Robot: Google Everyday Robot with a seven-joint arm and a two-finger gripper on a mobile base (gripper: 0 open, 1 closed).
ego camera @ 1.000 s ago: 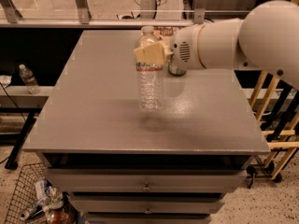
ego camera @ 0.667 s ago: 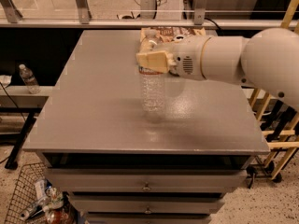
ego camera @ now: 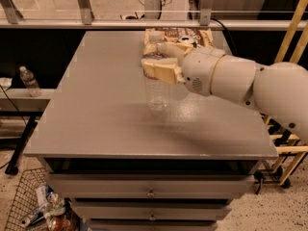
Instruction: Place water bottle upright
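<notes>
As jaws of the gripper (ego camera: 159, 70) pinch the water bottle (ego camera: 157, 93) up top from 3 o'clock, its long axis runs upright, base at 6 on the bench (ego camera: 91, 124).

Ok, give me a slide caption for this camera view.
Robot's pincer, above the grey table, holds the water bottle upright by its upper part.

Table (ego camera: 96, 114) holds bottle (ego camera: 157, 93), snack bag (ego camera: 181, 34) (end effector (ego camera: 158, 62) above)

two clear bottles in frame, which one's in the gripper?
The water bottle, upright at the table and clamped near its top by the gripper. The small bottle stands apart, off the table.
</notes>
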